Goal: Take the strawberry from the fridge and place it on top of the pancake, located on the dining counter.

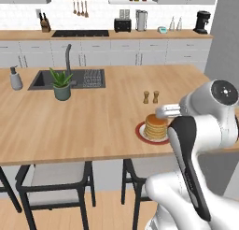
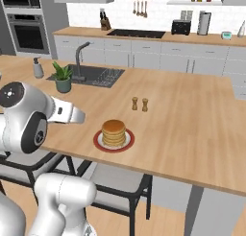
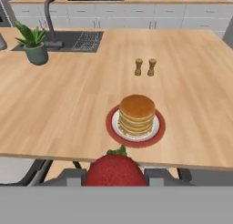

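**A:** ok so where's the strawberry [image 3: 114, 170] at right now?

**B:** It's pinched between the two tips of the gripper [image 3: 114, 178], seen up close in the hand view, green leaf on top. The jaws are closed on it, still fairly wide apart. It's held short of the near edge of the dining counter [image 3: 68, 109], not yet over the wood.

**A:** and the pancake [image 3: 136, 114]?

**B:** Stacked on the red-rimmed plate [image 3: 113, 129] near that edge, just ahead of the berry. Two small shakers [image 3: 145, 67] are set further back, well apart from it.

**A:** so which step is that?

**B:** Carry phase, I'd say. The fridge part looks done. Next, the berry needs to be brought forward, centred over the stack, lowered till it's touching the top pancake, then released.
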You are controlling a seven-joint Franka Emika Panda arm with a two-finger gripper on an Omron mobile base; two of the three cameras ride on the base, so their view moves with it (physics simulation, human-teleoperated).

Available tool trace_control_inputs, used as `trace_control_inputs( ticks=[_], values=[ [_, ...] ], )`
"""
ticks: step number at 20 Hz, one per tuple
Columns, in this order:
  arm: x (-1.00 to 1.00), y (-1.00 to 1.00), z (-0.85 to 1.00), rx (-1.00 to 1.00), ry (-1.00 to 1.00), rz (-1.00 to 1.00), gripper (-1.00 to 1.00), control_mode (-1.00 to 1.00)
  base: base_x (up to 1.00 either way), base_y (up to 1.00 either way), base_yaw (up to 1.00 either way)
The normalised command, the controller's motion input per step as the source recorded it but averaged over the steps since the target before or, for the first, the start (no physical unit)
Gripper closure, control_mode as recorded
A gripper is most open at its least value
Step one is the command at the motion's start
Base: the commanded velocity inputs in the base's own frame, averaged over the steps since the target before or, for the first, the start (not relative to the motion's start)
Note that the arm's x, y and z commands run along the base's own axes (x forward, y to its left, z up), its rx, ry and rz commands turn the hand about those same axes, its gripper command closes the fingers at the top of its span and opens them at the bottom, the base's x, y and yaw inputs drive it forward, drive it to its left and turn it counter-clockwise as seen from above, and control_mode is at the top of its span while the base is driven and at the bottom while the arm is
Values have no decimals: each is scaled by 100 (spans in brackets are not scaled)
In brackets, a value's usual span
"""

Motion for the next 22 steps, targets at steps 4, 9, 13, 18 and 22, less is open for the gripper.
trace_control_inputs(
  ticks=[4, 9, 13, 18, 22],
  values=[
    [100, -40, -43, 6, 32, 8, 100, -100, 0, 0, 0],
    [97, -14, -62, -1, 42, 2, 100, -100, 0, 0, 0],
    [29, 0, -40, -4, 19, -1, 100, -100, 0, 0, 0],
    [32, -3, -27, 0, 6, -1, 100, -100, 0, 0, 0],
    [37, -33, -19, 0, 16, 0, 100, -100, 0, 0, 0]
  ],
)
